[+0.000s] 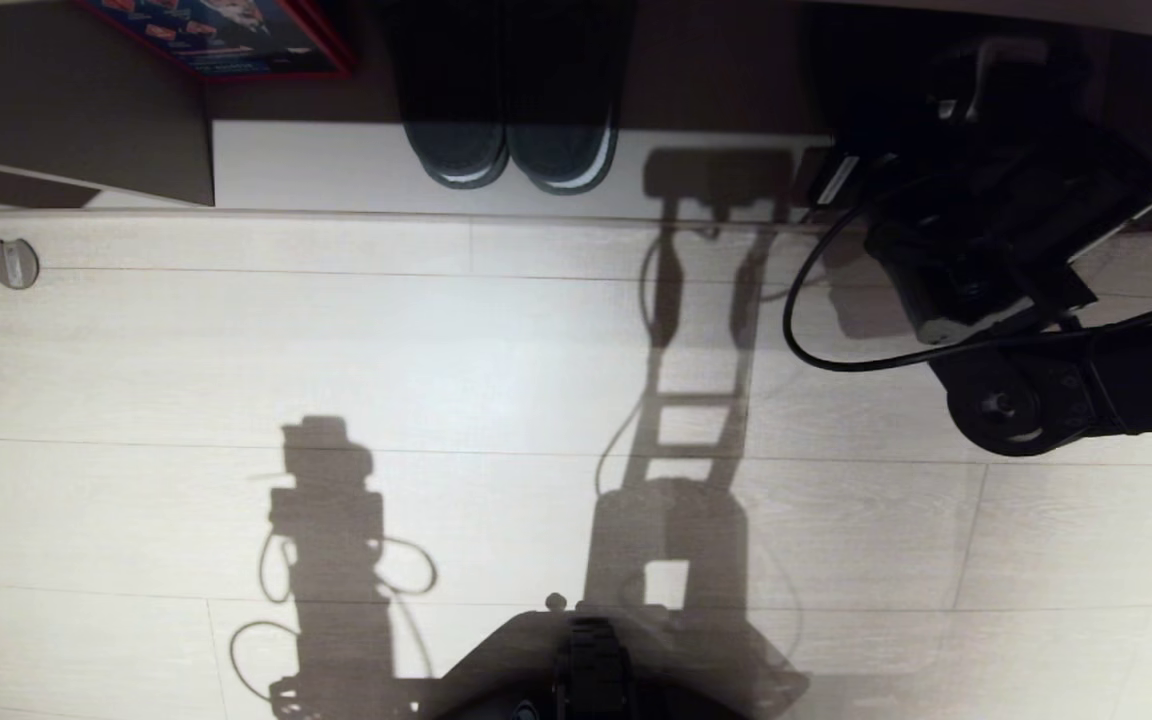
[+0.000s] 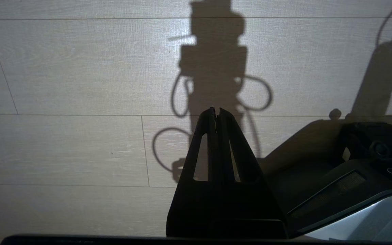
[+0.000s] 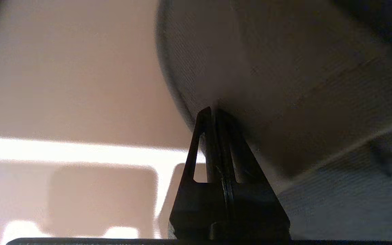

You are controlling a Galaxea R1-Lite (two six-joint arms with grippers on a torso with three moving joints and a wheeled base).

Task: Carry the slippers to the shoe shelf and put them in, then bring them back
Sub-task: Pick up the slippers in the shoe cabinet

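A dark grey fabric slipper [image 3: 284, 68] fills the right wrist view right at the fingertips. My right gripper [image 3: 213, 109] is shut, pinching the rim of its band. Behind it are the shoe shelf's beige back panel and bright pale base board [image 3: 80, 149]. In the head view my right arm [image 1: 996, 250] reaches into the dark right end of the shoe shelf [image 1: 336, 165], where the gripper and slippers are lost in shadow. My left gripper [image 2: 216, 109] hangs shut and empty over the floor planks.
A second dark pair with pale sole rims [image 1: 511, 150] stands on the shelf's base board. A red and blue box [image 1: 226, 35] lies at the shelf's back left. A round metal fitting [image 1: 14, 263] sits in the floor. My base [image 1: 586, 660] is at the near edge.
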